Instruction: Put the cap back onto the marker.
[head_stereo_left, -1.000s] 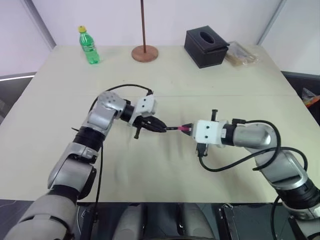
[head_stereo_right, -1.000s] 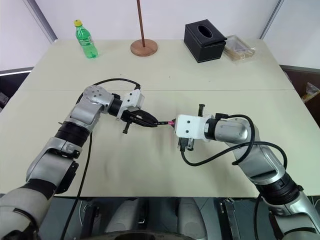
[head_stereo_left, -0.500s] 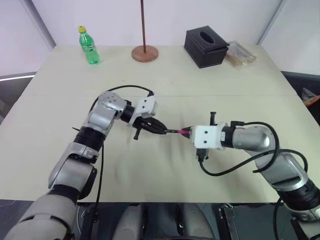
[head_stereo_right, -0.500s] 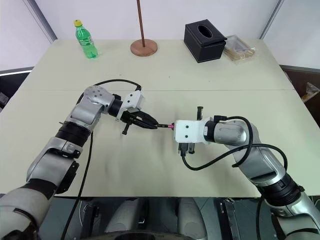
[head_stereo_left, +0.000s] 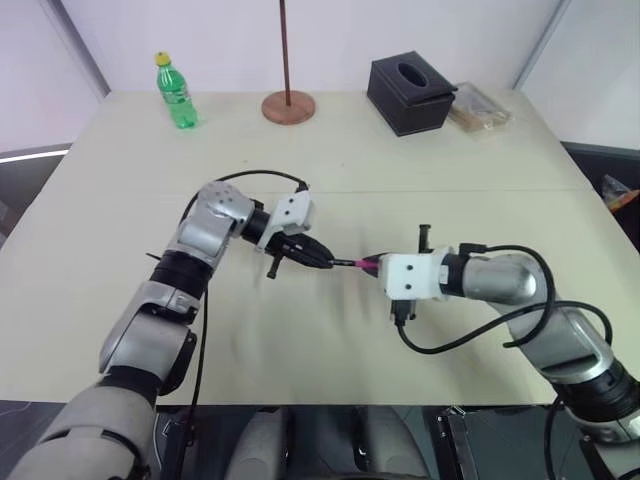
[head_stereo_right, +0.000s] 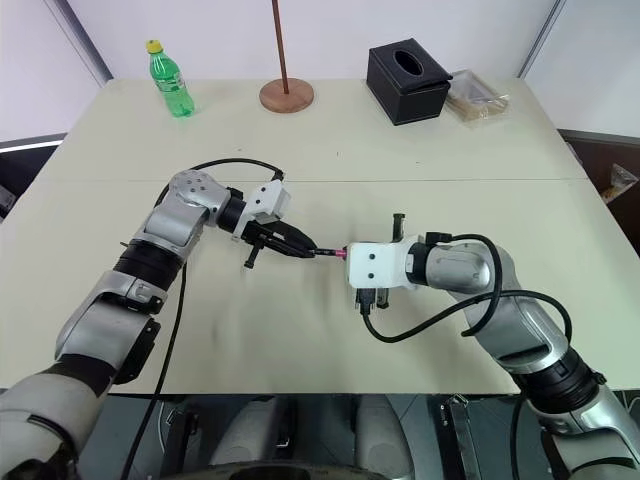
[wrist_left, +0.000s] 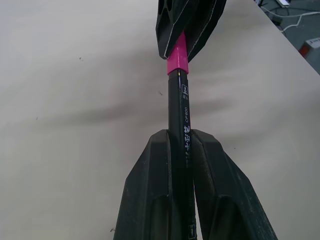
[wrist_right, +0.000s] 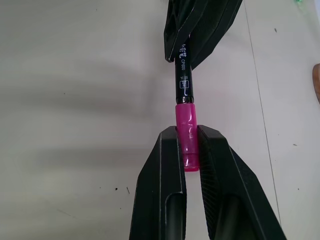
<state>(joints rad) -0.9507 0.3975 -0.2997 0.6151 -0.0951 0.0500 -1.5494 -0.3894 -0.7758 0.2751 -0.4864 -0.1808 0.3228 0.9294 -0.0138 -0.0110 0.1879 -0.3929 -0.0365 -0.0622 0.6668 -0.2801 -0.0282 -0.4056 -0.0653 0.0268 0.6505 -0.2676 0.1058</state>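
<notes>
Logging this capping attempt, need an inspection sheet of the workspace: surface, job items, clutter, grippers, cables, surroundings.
Surface: beige table, seam across the middle.
Job's things: thin black marker and small pink plastic cap joined end to end above the table.
Clutter: green plastic bottle, round wooden stand base, black tissue box, clear packet, all at the far edge.
Grippers: left gripper shut on marker; right gripper shut on cap.
Cables: black cable looping off the right arm.
Surroundings: white walls.
</notes>
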